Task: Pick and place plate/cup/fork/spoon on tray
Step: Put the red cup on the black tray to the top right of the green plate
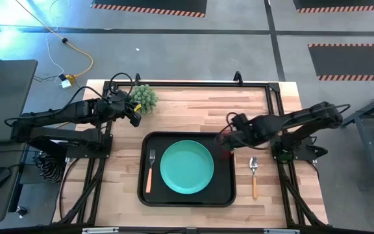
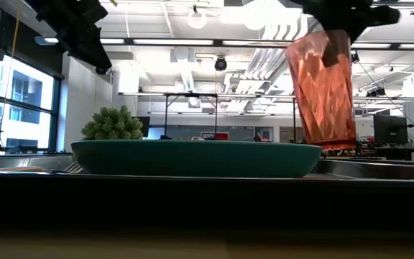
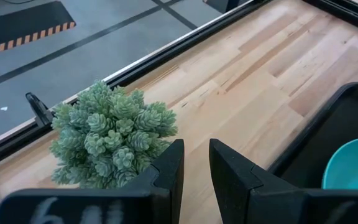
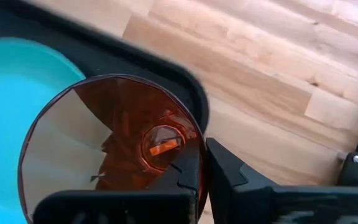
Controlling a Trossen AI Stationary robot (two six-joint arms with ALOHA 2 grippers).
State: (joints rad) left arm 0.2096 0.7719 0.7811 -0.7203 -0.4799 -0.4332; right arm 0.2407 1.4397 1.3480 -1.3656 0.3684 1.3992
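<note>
Right gripper (image 1: 229, 144), seen from above, hangs over the tray's (image 1: 187, 198) right rim with its fingers pinched on the wall of the cup (image 1: 226, 153), of which only a small red patch shows there; the plate (image 1: 186, 167) already lies in the middle of the tray and the fork (image 1: 150, 170) lies on the tray just left of the plate, while the spoon (image 1: 254, 176) lies on the bare wood just right of the tray, so by my reading 2 of 4 items are placed, 1 is in transit and 1 is untouched. At table height, the cup (image 2: 323, 90) hangs upright with its base just above the tray's far rim, beside the plate (image 2: 196, 159), not yet set down. From the left wrist, the left gripper (image 3: 194, 171) waits with a narrow gap between its fingers and nothing held, beside the small green plant (image 3: 109, 134) at the table's back edge. From the right wrist, the right gripper (image 4: 202, 169) clamps the rim of the cup (image 4: 107, 137) above the tray's edge (image 4: 185, 84), the plate (image 4: 17, 99) alongside.
</note>
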